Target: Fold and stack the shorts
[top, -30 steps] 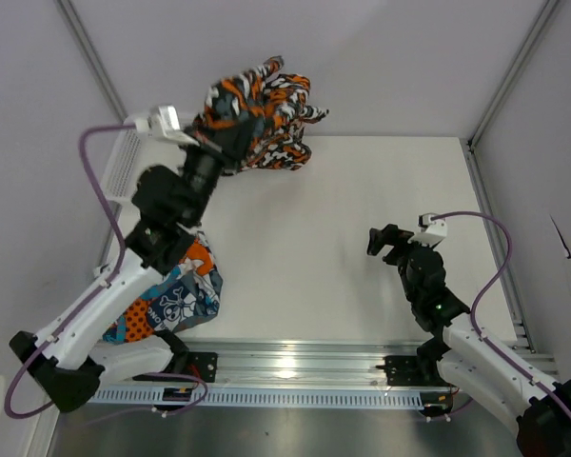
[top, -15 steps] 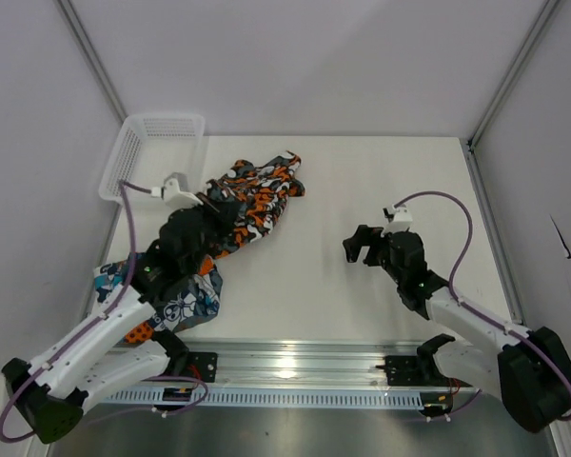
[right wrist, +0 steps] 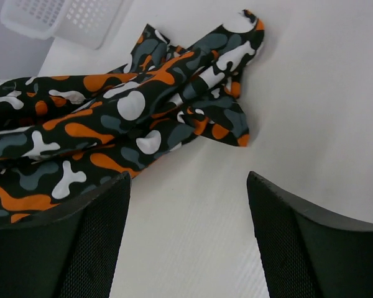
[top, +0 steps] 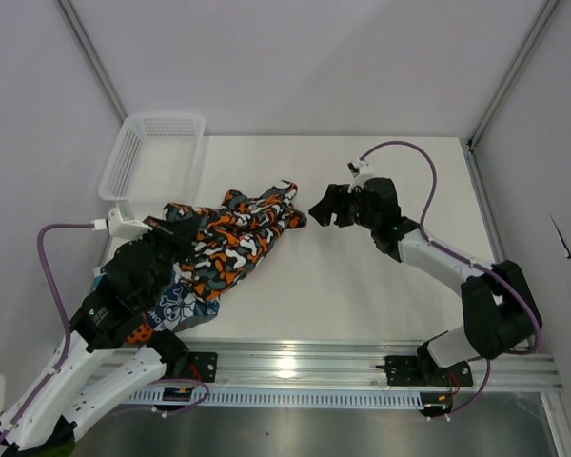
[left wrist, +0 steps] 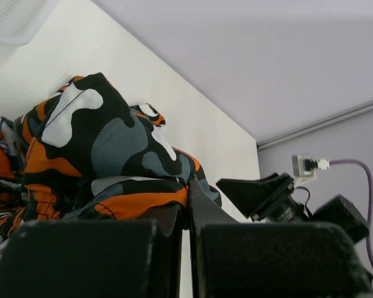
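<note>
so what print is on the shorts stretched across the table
The shorts carry blotchy camouflage in orange, black, white and grey, clearest in the right wrist view.

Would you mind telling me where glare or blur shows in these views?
Top external: glare on the metal rail, otherwise even light. Left wrist: the left tool is dark and blurred, the camouflage shorts sharper. Right wrist: shorts crisp, soft shadow beneath.

The camouflage shorts (top: 233, 238) are creased matt cloth, the table (top: 381, 305) smooth matt white, the ten-o'clock basket (top: 157, 129) white plastic mesh.

Left end effector (left wrist: 188, 218) tight, right end effector (right wrist: 188, 208) agape.
</note>
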Action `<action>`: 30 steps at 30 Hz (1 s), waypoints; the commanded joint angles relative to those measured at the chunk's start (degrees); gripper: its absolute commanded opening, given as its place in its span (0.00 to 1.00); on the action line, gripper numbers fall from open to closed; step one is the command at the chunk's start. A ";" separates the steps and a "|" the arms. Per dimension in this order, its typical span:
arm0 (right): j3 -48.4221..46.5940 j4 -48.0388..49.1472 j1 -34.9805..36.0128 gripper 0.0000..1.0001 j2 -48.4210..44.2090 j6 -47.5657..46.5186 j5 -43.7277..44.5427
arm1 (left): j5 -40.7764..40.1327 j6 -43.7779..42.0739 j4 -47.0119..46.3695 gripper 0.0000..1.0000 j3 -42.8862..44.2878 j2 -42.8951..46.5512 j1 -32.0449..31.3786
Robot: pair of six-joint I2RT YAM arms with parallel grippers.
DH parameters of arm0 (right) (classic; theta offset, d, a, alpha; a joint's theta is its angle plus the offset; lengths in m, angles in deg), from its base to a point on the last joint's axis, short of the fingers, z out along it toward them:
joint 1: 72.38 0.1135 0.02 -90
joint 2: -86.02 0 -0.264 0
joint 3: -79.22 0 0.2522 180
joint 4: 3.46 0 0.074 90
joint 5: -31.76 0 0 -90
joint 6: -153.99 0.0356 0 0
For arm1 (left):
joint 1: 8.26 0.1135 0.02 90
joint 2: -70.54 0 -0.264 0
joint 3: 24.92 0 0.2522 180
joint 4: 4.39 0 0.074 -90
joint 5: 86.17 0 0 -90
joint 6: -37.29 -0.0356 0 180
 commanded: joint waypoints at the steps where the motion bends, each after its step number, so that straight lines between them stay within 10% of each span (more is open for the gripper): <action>1: -6.26 -2.58 -0.85 0.77 7.83 0.47 -10.62 | -2.62 1.70 5.42 0.00 -0.16 2.04 -0.08; 30: -37.90 -6.17 -1.47 0.73 41.42 13.05 -7.14 | -3.33 7.59 18.26 0.00 -13.97 25.16 -0.08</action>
